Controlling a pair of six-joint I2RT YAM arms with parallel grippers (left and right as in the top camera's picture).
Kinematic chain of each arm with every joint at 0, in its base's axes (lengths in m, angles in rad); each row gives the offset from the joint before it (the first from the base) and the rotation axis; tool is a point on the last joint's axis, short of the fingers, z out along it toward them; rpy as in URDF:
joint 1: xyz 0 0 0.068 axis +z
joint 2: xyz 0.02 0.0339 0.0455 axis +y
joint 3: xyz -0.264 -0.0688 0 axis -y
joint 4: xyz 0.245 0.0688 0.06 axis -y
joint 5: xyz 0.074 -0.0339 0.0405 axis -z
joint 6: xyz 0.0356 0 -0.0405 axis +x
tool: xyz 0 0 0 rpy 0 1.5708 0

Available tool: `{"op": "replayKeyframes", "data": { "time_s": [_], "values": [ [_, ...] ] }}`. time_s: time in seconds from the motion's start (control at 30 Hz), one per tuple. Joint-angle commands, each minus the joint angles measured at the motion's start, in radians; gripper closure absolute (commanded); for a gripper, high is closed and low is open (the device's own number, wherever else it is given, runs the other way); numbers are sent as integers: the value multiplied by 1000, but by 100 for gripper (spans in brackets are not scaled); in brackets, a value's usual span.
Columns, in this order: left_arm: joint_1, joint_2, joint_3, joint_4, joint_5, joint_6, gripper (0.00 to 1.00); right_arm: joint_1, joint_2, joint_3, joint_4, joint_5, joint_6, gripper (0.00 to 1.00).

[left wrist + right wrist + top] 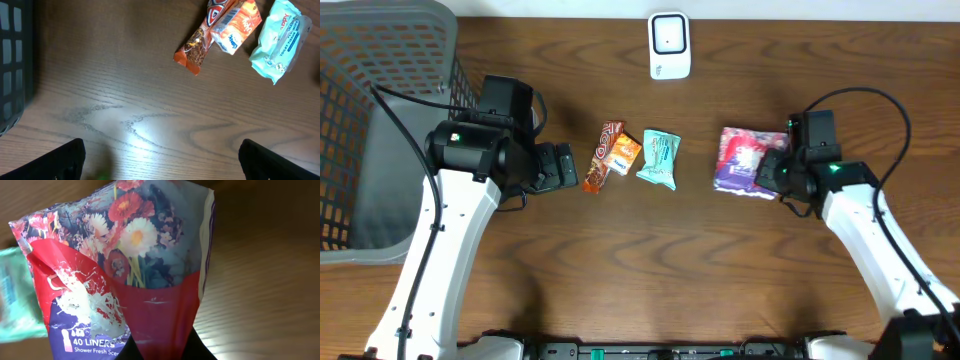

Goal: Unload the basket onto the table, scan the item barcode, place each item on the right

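- Basket: cut by the overhead view's left and top edges; the left wrist view shows only a dark corner
- Liner pack: lower end runs off the right wrist view's bottom edge, print there cut mid-word; from overhead, its right side lies under the right gripper
- Right gripper, own camera: two dark slivers at the bottom edge, contact with the pack hidden
- Left gripper: only two dark fingertips at the lower corners
- Tissue pack: blurred green strip behind the liner pack
- Snack bar, orange carton: tops cut by the left wrist view's upper edge
- Scanner: face markings too small to tell
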Motion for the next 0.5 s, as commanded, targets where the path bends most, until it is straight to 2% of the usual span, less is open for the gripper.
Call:
{"op": "replayKeyframes", "data": {
  "time_s": [0.0,0.2,0.47],
  "values": [
    [-1,5,2,-5,-6,-13,2,7,-27,2,-17,204,-14,99],
    [-1,5,2,-5,-6,-13,2,14,-29,2,-45,350,-13,99],
    [-1,5,2,-5,-6,-13,2,74,-29,2,-64,744,-13,99]
  ]
}}
